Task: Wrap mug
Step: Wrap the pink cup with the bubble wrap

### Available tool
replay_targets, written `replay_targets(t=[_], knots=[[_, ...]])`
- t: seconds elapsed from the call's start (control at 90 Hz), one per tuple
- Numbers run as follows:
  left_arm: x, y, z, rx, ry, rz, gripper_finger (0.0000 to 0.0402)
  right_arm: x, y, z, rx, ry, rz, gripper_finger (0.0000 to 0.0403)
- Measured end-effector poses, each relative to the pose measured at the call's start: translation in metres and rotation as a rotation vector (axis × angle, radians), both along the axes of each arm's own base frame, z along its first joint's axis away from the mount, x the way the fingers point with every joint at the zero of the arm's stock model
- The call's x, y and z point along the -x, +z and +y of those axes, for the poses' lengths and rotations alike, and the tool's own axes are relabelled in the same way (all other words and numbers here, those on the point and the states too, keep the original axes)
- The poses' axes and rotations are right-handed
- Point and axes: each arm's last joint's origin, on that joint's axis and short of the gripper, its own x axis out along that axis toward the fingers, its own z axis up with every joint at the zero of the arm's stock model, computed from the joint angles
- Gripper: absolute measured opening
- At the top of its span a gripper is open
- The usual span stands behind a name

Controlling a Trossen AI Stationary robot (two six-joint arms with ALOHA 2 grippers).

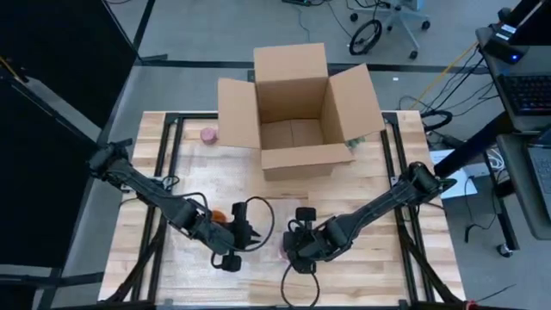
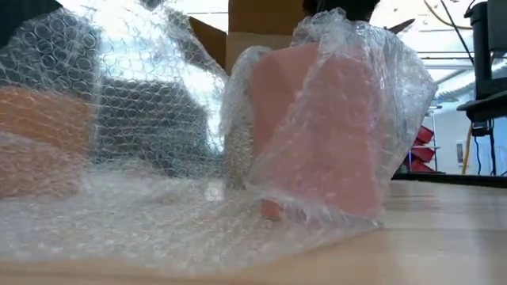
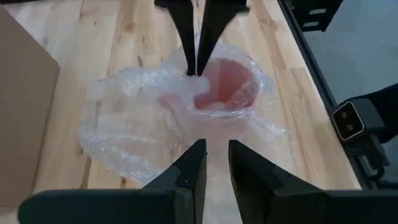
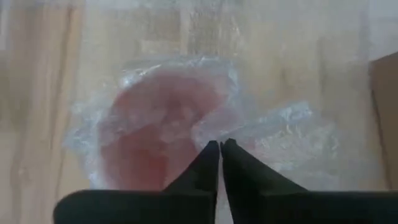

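A pink mug (image 3: 227, 87) stands upright on the wooden table near its front edge, with clear bubble wrap (image 3: 130, 124) drawn up around it and spread over the table beside it. In the low view, wrap covers the mug (image 2: 325, 134) on all sides that show. My right gripper (image 4: 219, 144) is over the mug, shut on the wrap at the mug's rim. Just to the mug's left, my left gripper (image 3: 216, 146) hovers with its fingers a little apart, and between them bubble wrap shows. My right gripper pinches a gathered fold of the bubble wrap (image 3: 194, 79) between its two fingertips, at the mug's rim on the side toward the box. The fingers (image 3: 186, 37) slant down from above. The rest of the wrap lies slack on the table (image 2: 119, 222).
An open cardboard box (image 1: 297, 112) stands at the table's far middle, flaps spread. A small pink thing (image 1: 208, 135) lies left of the box. Bare wood (image 1: 387, 258) stretches right of the mug, and black frame rails (image 1: 400, 181) run along both sides.
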Motion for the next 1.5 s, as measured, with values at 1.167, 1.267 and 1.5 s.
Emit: replay_targets(t=[1.167, 1.267, 1.5], knots=[[0.000, 0.000, 0.000, -0.016, -0.009, -0.002, 0.0056, 0.032, 0.027, 0.055, 0.308, 0.052, -0.263, 0.0180], [0.000, 0.000, 0.000, -0.016, -0.010, -0.002, 0.0056, 0.012, 0.014, 0.035, 0.270, 0.106, -0.211, 0.0204], [0.000, 0.000, 0.000, -0.021, -0.013, -0.001, 0.0056, -0.020, 0.004, -0.010, 0.161, 0.117, -0.132, 0.0208]])
